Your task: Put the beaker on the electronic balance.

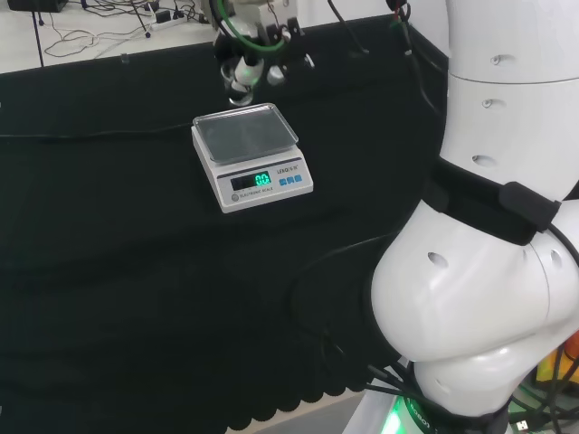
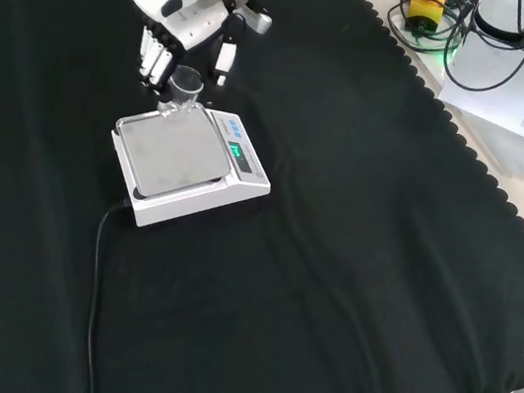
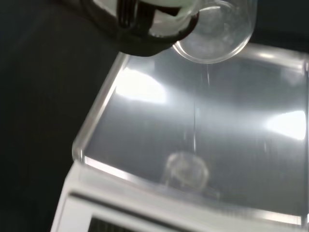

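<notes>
We have the beaker (image 2: 183,87) in the hand (image 2: 185,20), fingers (image 2: 155,55) curled around it, thumb on the other side. The glass is clear and looks empty. In the front view it hangs at the far edge of the balance (image 2: 188,160), by the pan's (image 2: 169,152) back corner; it does not touch the pan. In the wrist view the beaker's base is over the pan edge, not the centre. Risks as we see them: release here and the base lands half on the rim, tips and rolls onto the table (image 2: 350,270). The base could also clip the pan's raised lip coming in.
</notes>
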Controlling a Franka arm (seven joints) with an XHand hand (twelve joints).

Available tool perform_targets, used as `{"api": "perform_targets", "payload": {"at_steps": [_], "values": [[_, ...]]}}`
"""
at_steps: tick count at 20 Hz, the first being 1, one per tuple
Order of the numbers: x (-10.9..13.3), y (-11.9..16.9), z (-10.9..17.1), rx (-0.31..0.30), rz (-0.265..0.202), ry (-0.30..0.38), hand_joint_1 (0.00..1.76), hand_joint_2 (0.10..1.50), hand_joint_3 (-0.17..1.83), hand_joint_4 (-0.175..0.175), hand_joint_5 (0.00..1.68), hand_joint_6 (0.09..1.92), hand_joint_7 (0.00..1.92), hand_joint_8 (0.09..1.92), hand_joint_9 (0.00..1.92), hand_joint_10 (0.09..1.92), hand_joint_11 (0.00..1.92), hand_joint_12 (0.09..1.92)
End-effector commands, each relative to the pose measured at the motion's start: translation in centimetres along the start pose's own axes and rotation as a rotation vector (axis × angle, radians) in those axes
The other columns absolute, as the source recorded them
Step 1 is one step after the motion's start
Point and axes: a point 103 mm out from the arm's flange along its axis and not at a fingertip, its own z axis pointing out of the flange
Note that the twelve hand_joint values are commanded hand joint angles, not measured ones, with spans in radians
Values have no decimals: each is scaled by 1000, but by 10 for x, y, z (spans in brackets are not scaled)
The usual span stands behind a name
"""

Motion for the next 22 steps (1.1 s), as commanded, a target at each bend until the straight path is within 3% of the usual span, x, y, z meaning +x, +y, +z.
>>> {"api": "perform_targets", "payload": {"at_steps": [1,11,22], "values": [[-5,8,-9,0,2,14,1362,1160,-1,-175,833,1212,745,1208,989,1198,1010,941],[-30,8,-10,29,3,70,1362,1160,-1,-175,834,1211,747,1208,989,1196,1009,942],[-34,16,8,61,-4,80,1363,1159,0,-175,835,1210,747,1208,989,1195,1009,942]]}}
